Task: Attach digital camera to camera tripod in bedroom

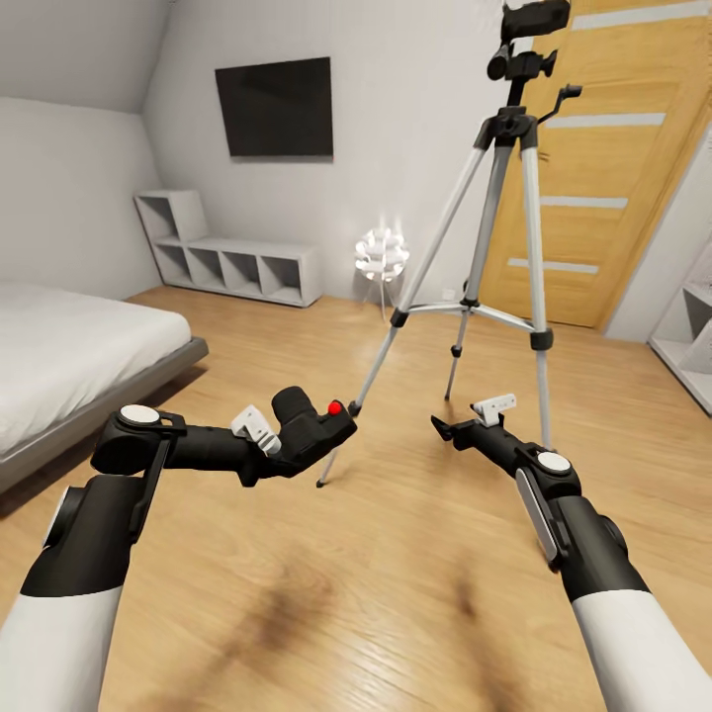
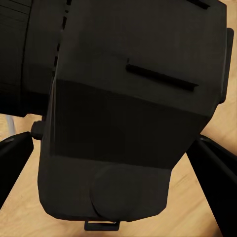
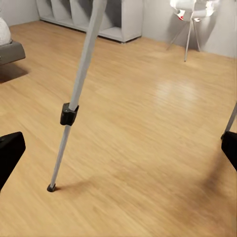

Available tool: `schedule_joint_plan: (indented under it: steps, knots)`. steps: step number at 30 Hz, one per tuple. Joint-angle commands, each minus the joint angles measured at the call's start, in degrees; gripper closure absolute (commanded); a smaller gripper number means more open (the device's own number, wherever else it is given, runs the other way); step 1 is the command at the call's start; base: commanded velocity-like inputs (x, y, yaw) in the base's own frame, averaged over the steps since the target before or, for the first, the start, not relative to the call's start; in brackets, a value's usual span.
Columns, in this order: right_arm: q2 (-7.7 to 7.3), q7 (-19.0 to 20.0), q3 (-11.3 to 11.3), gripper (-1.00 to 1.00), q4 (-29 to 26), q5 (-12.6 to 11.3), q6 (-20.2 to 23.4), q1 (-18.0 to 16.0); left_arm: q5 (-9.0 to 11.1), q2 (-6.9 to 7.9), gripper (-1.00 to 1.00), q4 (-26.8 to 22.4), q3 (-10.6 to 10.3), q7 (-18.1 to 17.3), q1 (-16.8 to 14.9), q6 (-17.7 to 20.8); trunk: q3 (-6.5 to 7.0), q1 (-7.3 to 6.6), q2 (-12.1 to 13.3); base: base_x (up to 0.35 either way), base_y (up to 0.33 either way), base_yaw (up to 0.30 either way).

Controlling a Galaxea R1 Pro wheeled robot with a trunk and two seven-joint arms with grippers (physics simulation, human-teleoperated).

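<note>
The left tool point(image 1: 297, 450) is closed around the small black digital camera point(image 1: 314, 427) with a round red button on top. The tall camera tripod point(image 1: 491, 232) with shiny silver metal legs stands ahead of that tool and well above it (its black head is up high). The right tool point(image 1: 447, 429) is nearer the tripod, open and holding nothing, over the smooth wood floor point(image 1: 396, 593).

camera tripod point(image 1: 491, 237) stands on floor point(image 1: 396, 593), ahead, before door point(image 1: 603, 168) | digital camera point(image 1: 311, 427) in left pincer point(image 1: 297, 440), left of tripod | bed point(image 1: 69, 356) far left | shelves point(image 1: 232, 259) behind bed
</note>
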Motion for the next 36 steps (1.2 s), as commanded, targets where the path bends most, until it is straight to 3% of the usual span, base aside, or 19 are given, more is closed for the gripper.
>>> schedule_joint_plan:
  steps: [1, 15, 21, 22, 26, 36]
  knots:
    - [-0.03, 0.1, 0.0, -1.00, -0.1, 0.0, 0.3, 0.0, -0.6, 0.02, 1.00, -0.1, 0.0, -0.6, -0.1, 0.6, 0.17, -0.03, 0.0, 0.000, 0.000, 0.000]
    - [-0.03, 0.7, 0.1, -1.00, -0.2, -0.1, 0.2, 0.0, -0.6, 0.06, 1.00, -0.1, 0.0, -0.6, -0.1, 0.6, 3.28, -0.40, 0.2, 0.000, 0.000, 0.000]
    - [-0.03, 3.3, 0.0, -1.00, -0.2, -0.1, 0.1, 0.0, -0.6, 0.11, 1.00, -0.1, 0.0, -0.6, 0.0, 0.6, 4.60, -0.55, 0.3, 0.000, 0.000, 0.000]
    - [-0.03, 5.8, 0.0, -1.00, -0.2, -0.1, 0.1, 0.0, -0.6, 0.10, 1.00, 0.0, 0.0, -0.5, 0.0, 0.7, 4.83, -0.58, 0.3, 0.000, 0.000, 0.000]
    - [-0.03, 7.6, 0.0, -1.00, -0.2, -0.1, 0.1, 0.0, -0.6, 0.14, 1.00, 0.1, 0.0, -0.5, 0.0, 0.7, 5.71, -0.68, 0.3, 0.000, 0.000, 0.000]
    - [-0.03, 8.4, -0.1, -1.00, -0.3, 0.0, 0.1, 0.0, -0.6, 0.15, 1.00, 0.2, -0.1, -0.5, -0.1, 0.7, 7.93, -0.94, 0.5, 0.000, 0.000, 0.000]
